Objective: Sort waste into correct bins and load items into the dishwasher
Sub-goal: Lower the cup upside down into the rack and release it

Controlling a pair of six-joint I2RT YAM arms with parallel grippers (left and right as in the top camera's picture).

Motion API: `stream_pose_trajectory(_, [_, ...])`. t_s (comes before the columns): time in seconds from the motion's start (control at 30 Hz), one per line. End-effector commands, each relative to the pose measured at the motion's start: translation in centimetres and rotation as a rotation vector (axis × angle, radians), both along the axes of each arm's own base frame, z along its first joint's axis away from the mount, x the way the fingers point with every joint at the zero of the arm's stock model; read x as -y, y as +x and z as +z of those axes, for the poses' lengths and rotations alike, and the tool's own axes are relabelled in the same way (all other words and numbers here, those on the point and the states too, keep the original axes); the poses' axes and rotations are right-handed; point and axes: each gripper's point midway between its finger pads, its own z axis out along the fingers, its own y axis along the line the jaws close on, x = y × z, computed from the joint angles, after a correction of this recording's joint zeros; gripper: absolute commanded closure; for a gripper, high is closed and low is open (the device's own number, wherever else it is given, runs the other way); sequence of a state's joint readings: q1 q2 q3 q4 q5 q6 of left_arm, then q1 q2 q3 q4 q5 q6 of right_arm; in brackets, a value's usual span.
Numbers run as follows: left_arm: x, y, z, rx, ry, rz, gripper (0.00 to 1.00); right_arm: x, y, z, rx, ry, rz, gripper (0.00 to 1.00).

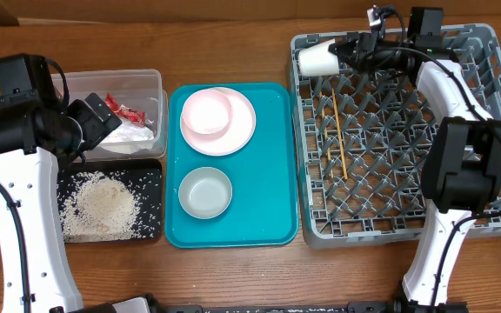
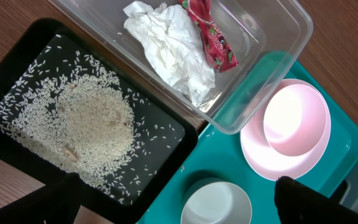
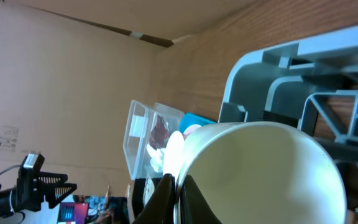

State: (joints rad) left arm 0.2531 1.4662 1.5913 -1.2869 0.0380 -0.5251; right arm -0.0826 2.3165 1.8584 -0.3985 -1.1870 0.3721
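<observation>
Quick one from us: the small white cup is at the far left corner of the grey dish rack, tipped on its side. The right fingers are pinched narrow on its rim wall, one inside and one outside. We can't tell whether it touches the rack or hangs just above it.

We reckon the cup is light and stiff, but smooth and probably slippery. A rim pinch like this could let it swing or slide, and a drop onto the pegs might chip it. Taking it across the body would feel safer, though the rim hold should make tipping it mouth-down between the pegs easier.

The rack floor is a grid of upright pegs with lattice walls, so it's nothing flat to park on. The two chopsticks lie in it nearer to us, their far ends just short of the cup.

The rest sits on a wooden worktop. The teal tray is just left of the rack, with the pink bowl on the pink plate and the grey-green bowl nearer. Further left, the clear tub holds the napkin and red wrapper, and the black tray holds the rice. The left fingers are spread wide and empty above those bins.
</observation>
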Motion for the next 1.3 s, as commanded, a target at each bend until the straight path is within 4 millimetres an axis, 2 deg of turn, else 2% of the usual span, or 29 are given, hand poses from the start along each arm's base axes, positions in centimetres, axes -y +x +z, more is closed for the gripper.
stream_pose_trajectory(0.0, [0.0,0.0,-0.2,-0.005,-0.006,0.003,0.00,-0.1,0.0,-0.7,0.014,-0.026,0.001,0.96])
stream_pose_trajectory(0.17, [0.0,0.0,-0.2,-0.005,-0.006,0.003,0.00,0.2,0.0,-0.7,0.012,-0.025,-0.005,0.95])
stream_pose_trajectory(0.37, [0.0,0.0,-0.2,-0.005,-0.006,0.003,0.00,0.8,0.0,-0.8,0.002,-0.024,-0.014,0.89])
stream_pose_trajectory(0.57, [0.0,0.0,-0.2,-0.005,-0.006,0.003,0.00,1.4,0.0,-0.9,-0.006,-0.024,-0.026,0.88])
stream_pose_trajectory(0.97, [0.0,0.0,-0.2,-0.005,-0.006,0.003,0.00,5.3,-0.1,-1.5,-0.074,-0.015,-0.098,0.88])
stream_pose_trajectory(1.13, [0.0,0.0,-0.2,-0.005,-0.006,0.003,0.00,6.2,-0.2,-1.7,-0.097,-0.011,-0.115,0.83])
stream_pose_trajectory(1.27, [0.0,0.0,-0.2,-0.005,-0.006,0.003,0.00,6.7,-0.3,-1.8,-0.107,-0.009,-0.125,0.82])
